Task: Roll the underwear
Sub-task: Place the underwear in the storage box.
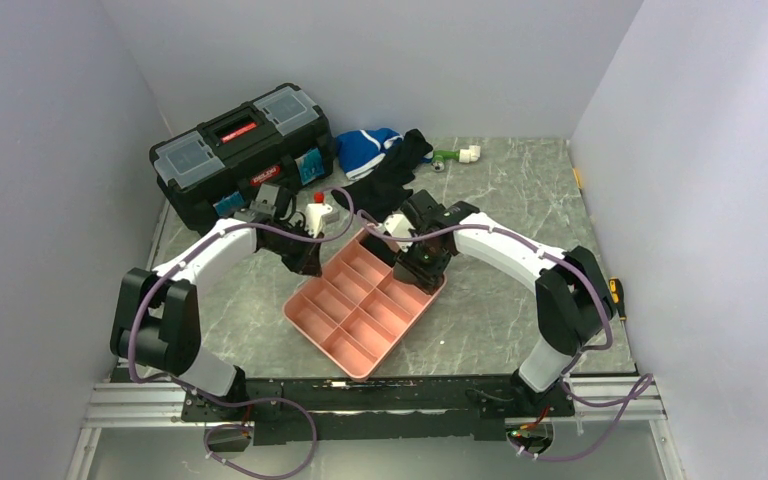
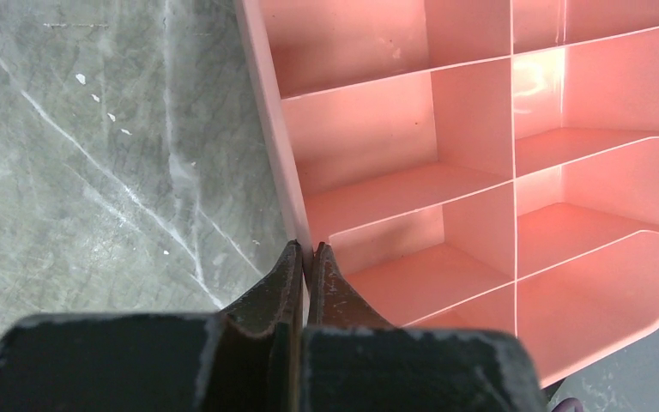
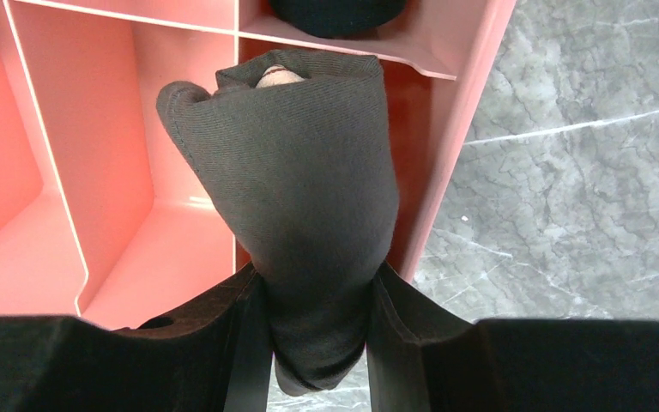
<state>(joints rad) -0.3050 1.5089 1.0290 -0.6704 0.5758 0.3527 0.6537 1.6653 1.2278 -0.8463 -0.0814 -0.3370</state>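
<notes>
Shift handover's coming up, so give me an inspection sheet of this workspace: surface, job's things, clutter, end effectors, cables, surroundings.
Surface: grey marbled table.
Job's things: rolled underwear held at an edge compartment of the pink tray; a dark item sits in the next compartment.
Clutter: black toolbox, blue-and-white garment and black garment at the far edge.
End effectors: left end effector shut on the pink tray's side wall; right end effector shut on the underwear.
Cables: purple cables run along both arms.
Surroundings: pale walls on three sides.
</notes>
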